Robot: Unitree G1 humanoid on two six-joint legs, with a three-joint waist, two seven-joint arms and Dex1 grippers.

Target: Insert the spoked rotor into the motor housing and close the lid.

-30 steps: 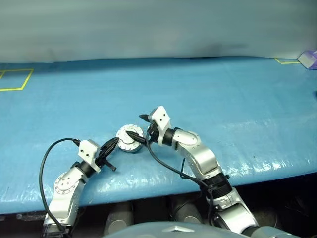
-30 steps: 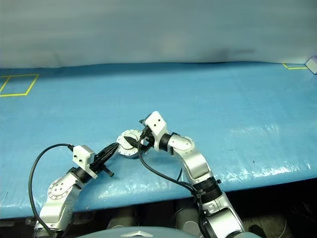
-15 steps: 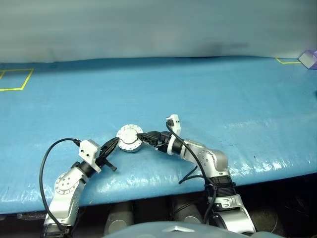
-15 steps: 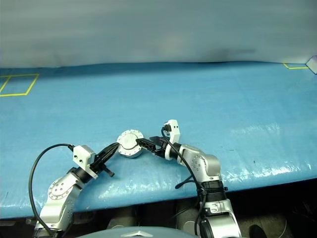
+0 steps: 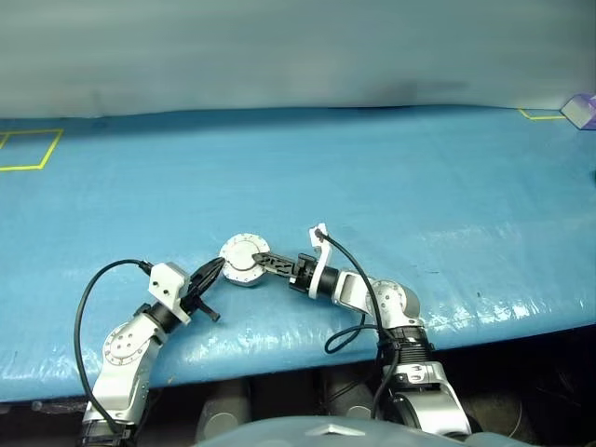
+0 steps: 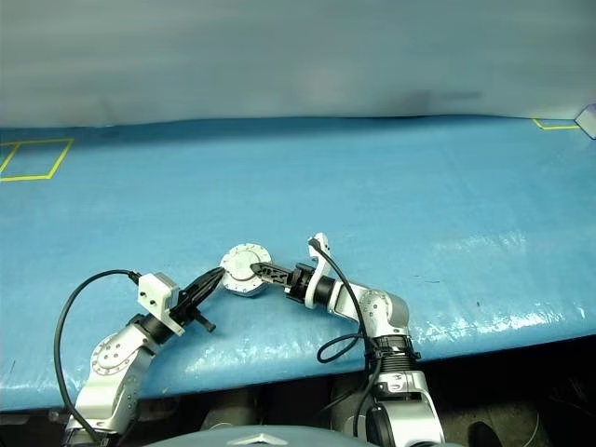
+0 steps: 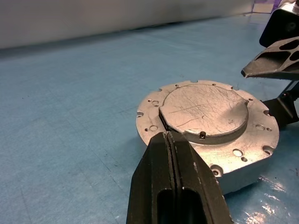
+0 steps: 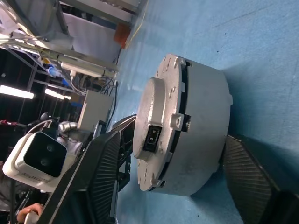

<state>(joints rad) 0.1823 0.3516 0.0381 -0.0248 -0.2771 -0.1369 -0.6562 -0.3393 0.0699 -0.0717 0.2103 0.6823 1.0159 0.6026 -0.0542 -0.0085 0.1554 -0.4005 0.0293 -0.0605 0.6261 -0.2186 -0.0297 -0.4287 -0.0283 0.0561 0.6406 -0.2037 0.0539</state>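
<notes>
On blue table (image 5: pixel 391 177) | lid (image 7: pixel 205 109) seemingly seated on motor housing (image 8: pixel 196 140)

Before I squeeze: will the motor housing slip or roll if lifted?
Probably stiff and heavy for its size: the motor housing looks solid metal. Its smooth wall may slip. Lying flat, it seems unlikely to roll.

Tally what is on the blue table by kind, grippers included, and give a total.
Motor housing, silver, with the lid on top: 1
Black two-fingered grippers: 2, the left gripper and the right gripper
Purple box at the far corner: 1
Total: 4
</notes>
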